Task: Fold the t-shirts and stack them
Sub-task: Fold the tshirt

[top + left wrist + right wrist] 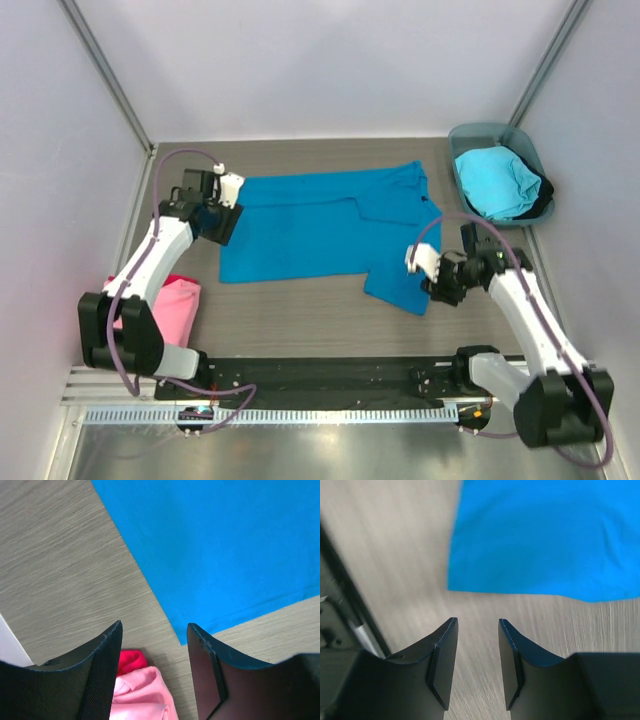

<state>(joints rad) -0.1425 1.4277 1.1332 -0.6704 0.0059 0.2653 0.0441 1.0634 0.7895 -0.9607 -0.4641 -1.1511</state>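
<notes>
Bolted at six o'clock, the arm bases are seen at the near edge of the table [300,312]. Just beyond, at eight o'clock, the pink t-shirt [182,298] is left bunched, apparently parked off the working area. At the centre the deep blue t-shirt [300,235] is partly folded, presumably still being folded. The right gripper [440,288] is held at its four o'clock corner and the left gripper [222,222] at its ten o'clock edge. Both pairs of jaws are parted partway with nothing gripped, seemingly poised to take cloth. Farthest, at two o'clock, the cyan t-shirt [495,180] is kept in the tub [488,128], judged to be awaiting its turn.
</notes>
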